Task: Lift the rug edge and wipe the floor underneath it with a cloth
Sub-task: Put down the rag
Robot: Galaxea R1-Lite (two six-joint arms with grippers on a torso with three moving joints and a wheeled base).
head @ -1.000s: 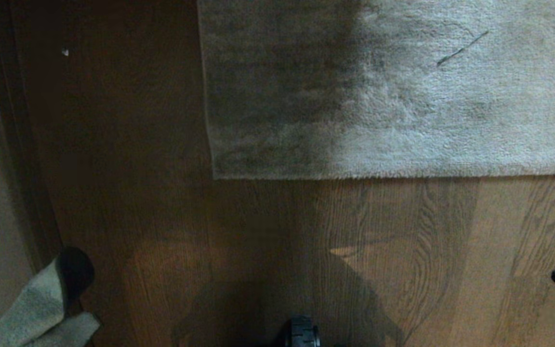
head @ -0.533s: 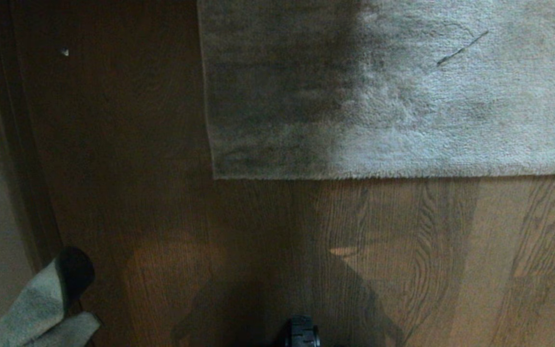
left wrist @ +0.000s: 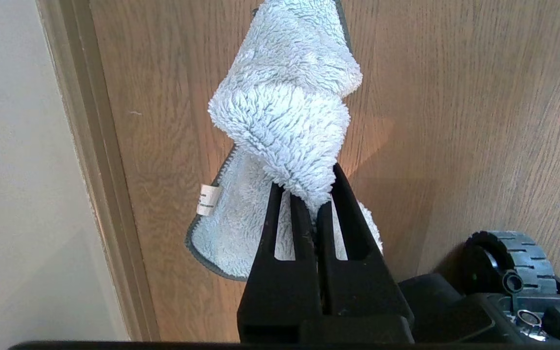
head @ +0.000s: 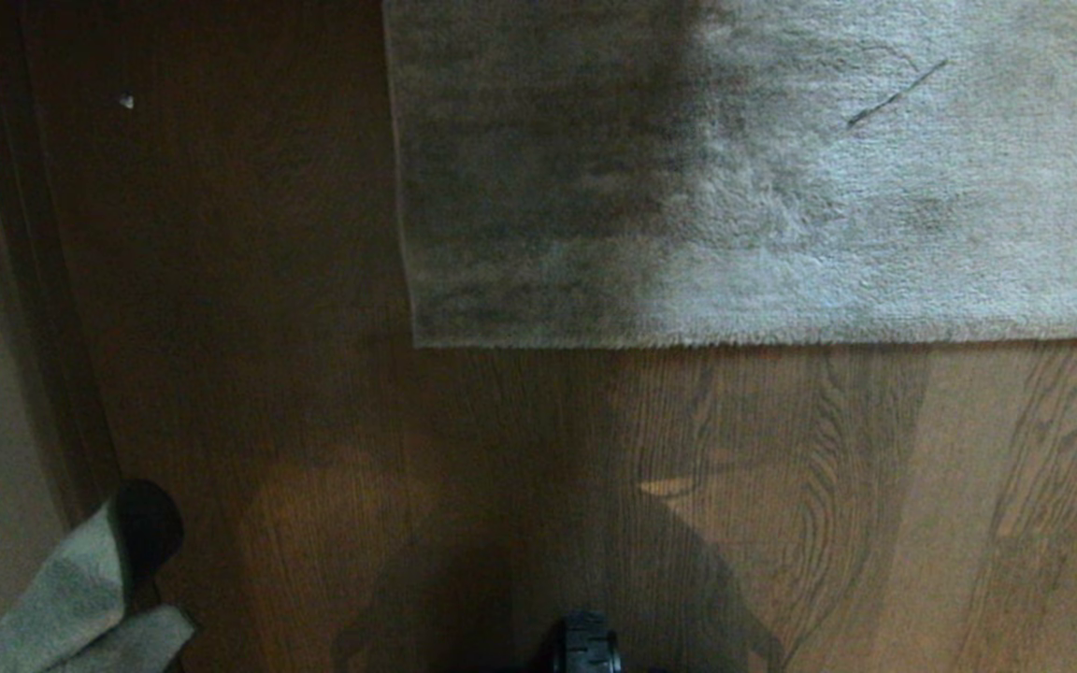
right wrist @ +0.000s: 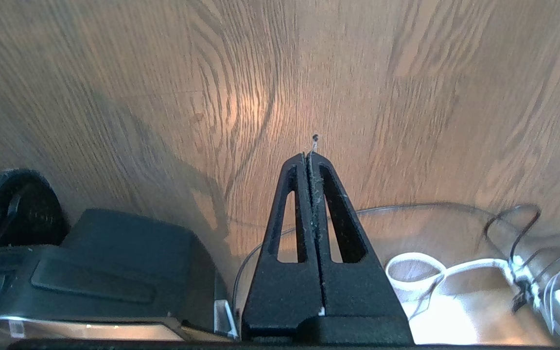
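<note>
The grey-beige rug (head: 782, 187) lies flat at the far side of the head view. The rug edge (head: 735, 338) runs straight across to a square corner (head: 419, 341). Brown wood-grain floor (head: 520, 467) fills the near side. My left gripper (left wrist: 309, 190) is shut on the cloth (left wrist: 285, 112), a fluffy light grey-blue rag that hangs from its jaws over the floor. In the head view the cloth (head: 62, 598) shows at the lower left, far from the rug. My right gripper (right wrist: 307, 156) is shut with nothing in it, raised over bare floor (right wrist: 163, 73), and is out of the head view.
A wall with a skirting board (left wrist: 90, 146) runs along the left side. My own base (right wrist: 90, 272) and a wheel (left wrist: 508, 257) sit close under the arms. White and black cables (right wrist: 455, 267) lie on the floor beside the right gripper.
The right gripper has drawn back out of the head view at the lower right edge. The left gripper, the cloth and the rug have not moved.
</note>
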